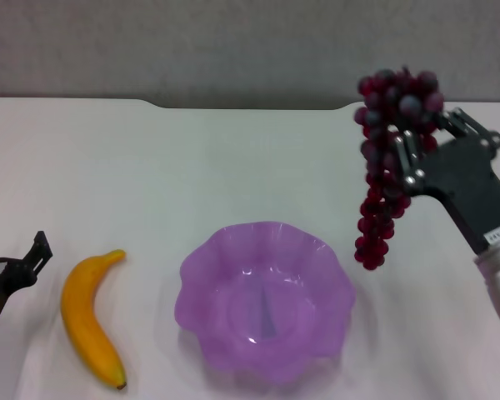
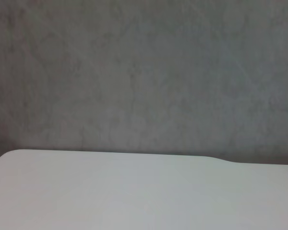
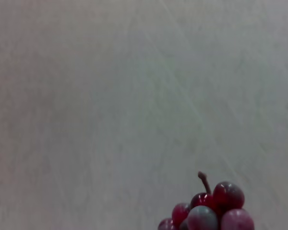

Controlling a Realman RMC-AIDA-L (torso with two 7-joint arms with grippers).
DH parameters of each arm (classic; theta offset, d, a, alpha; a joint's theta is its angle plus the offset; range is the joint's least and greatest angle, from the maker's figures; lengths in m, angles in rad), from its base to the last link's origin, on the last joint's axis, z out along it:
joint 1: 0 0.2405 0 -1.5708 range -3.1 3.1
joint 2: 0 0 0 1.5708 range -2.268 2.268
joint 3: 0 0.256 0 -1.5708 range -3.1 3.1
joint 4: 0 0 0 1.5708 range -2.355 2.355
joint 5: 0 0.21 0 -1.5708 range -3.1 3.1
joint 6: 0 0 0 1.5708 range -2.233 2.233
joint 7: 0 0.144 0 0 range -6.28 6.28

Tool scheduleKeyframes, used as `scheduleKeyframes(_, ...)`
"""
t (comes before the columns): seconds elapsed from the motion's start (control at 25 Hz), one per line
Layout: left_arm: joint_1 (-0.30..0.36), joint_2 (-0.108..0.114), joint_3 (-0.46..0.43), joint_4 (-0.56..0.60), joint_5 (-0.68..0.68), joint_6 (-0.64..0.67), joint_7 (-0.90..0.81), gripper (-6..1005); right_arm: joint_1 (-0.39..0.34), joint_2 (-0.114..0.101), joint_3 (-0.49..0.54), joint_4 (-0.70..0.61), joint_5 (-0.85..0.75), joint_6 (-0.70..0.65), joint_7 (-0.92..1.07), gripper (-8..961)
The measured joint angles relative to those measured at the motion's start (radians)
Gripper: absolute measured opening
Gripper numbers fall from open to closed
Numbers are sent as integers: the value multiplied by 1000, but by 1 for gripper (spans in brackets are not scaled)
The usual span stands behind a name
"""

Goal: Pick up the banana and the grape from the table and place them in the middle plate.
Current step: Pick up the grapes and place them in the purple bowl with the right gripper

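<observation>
- above the table (image 1: pixel 150 167), off to the right of the middle plate (image 1: pixel 202 287), the right gripper (image 1: pixel 404 154) is clamping the grape (image 1: pixel 387 162) near the top of the bunch, with the rest dangling clear of the surface.
- judging by this, the grape's carry step is under way; the bunch is hanging beside the plate's right rim, not over the bowl yet.
- next move is calling for a shift toward the robot's left until the bunch is hanging over the plate's centre, then a lowering and release.
- at the far left edge, the left gripper (image 1: pixel 17 262) is sitting low with fingers spread and holding nothing.
- just beside it, the banana (image 1: pixel 90 321) is lying on the table, left of the plate and apart from it.
- counting: one banana, one grape bunch, one plate, nothing inside it.
</observation>
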Motion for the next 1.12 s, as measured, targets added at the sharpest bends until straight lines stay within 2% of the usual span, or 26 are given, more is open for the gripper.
scheduleKeyframes(0.36,-3,-2,0,1,0,-1,0,882,84,1,-10,37,-52,8,7,299)
scheduleKeyframes(0.64,-3,-2,1,0,0,-2,0,882,150,4,-84,-30,-49,21,63,298)
scheduleKeyframes(1.04,-8,-3,4,-1,1,-2,0,883,169,8,-135,-77,-43,167,204,297)
scheduleKeyframes(1.12,-8,-3,3,-1,1,-1,0,883,167,9,-133,-79,-42,229,211,297)
